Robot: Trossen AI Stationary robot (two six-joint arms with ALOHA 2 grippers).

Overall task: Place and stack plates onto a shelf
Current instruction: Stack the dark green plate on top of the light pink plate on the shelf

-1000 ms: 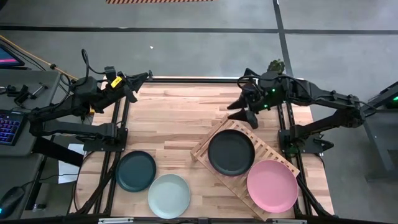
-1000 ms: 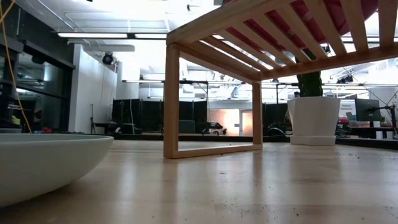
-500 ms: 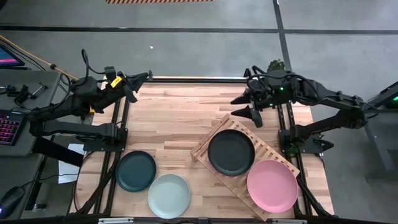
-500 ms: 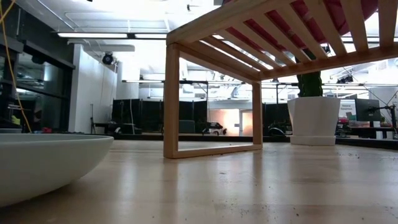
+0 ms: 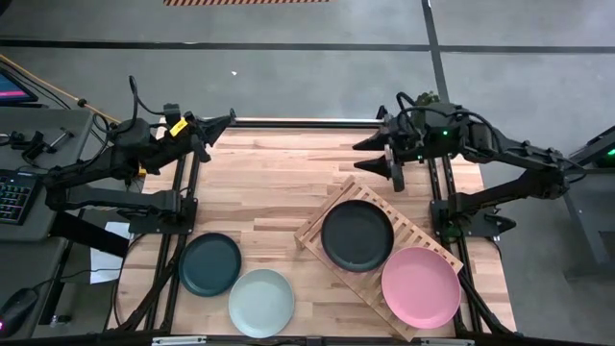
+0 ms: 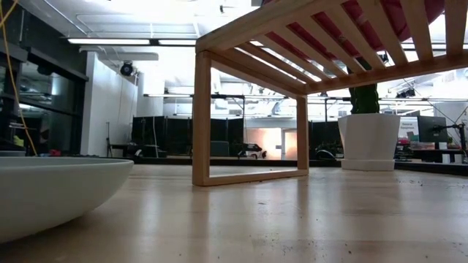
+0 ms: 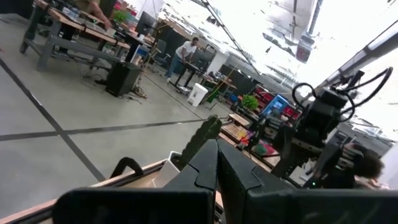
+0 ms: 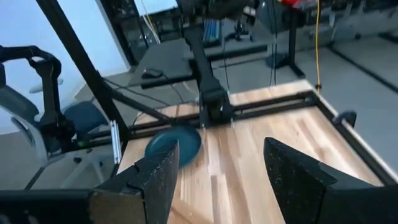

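Though matte, round plates (image 5: 357, 235) on slatted shelf (image 5: 318, 231)

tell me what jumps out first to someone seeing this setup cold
The slatted wooden shelf lying at an angle on the table's right half draws the eye, with a black plate and a light pink plate on it. A dark teal plate and a pale mint plate sit on the tabletop at front left.
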